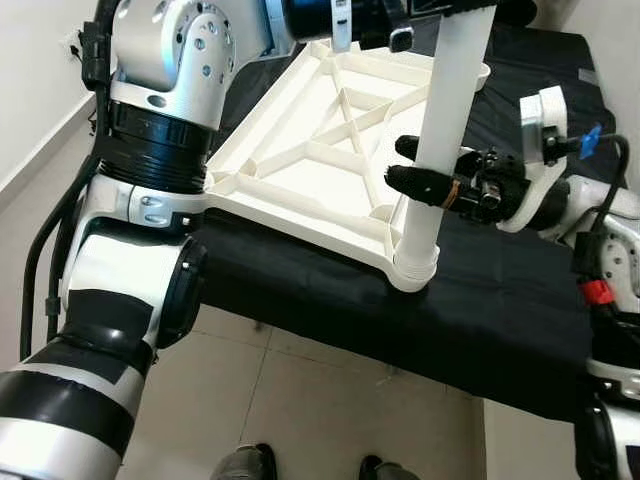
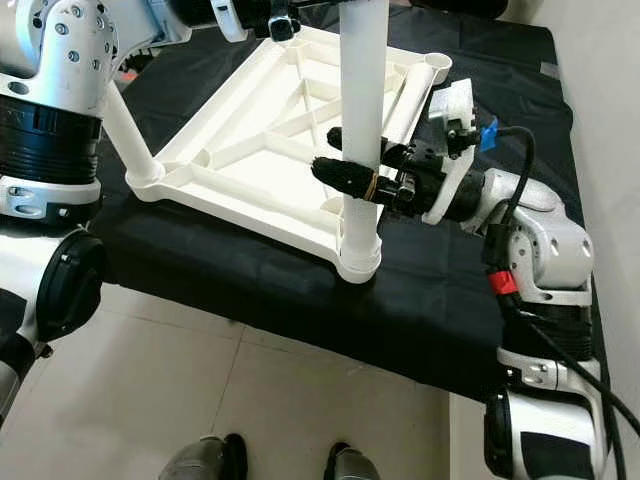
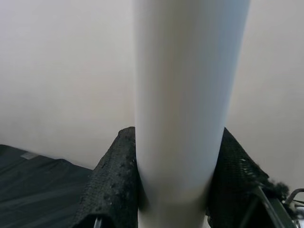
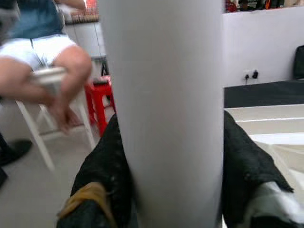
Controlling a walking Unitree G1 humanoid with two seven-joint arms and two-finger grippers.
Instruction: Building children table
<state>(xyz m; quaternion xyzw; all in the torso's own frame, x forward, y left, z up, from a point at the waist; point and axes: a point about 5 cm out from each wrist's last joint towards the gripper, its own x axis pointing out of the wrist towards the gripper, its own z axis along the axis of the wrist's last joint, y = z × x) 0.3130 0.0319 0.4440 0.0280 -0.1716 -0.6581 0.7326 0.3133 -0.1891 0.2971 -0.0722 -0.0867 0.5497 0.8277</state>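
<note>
The right pincer (image 2: pixel 350 180) is closed around the lower part of a white table leg (image 2: pixel 362 130), one black finger in front of the tube and one behind it, and its wrist view shows the same tube wedged between both padded fingers (image 4: pixel 102 175). Higher up, the left pincer (image 1: pixel 440 15) clamps the same leg near its top, the tube squeezed between its two fingers (image 3: pixel 111 185) in that wrist view. The leg stands nearly upright, leaning a little, with its foot in the round corner socket (image 2: pixel 358 262) of the white table frame (image 2: pixel 270 130), which lies upside down, ribs showing, on a black-covered tabletop (image 2: pixel 440 300) close to the near edge. A second leg (image 2: pixel 128 140) already rises from the corner on the robot's left. Behind the leg, the right wrist view shows a seated person (image 4: pixel 42 52) on a white chair beside a red stool (image 4: pixel 97 102). The step in hand looks like seating this leg in its corner; whether it is fully home cannot be told, since the collar hides the joint. The next move probably calls for pressing straight down along the tube's axis, both pincers keeping it true to the socket so it does not bind, while the light frame is kept from sliding toward the edge.
</note>
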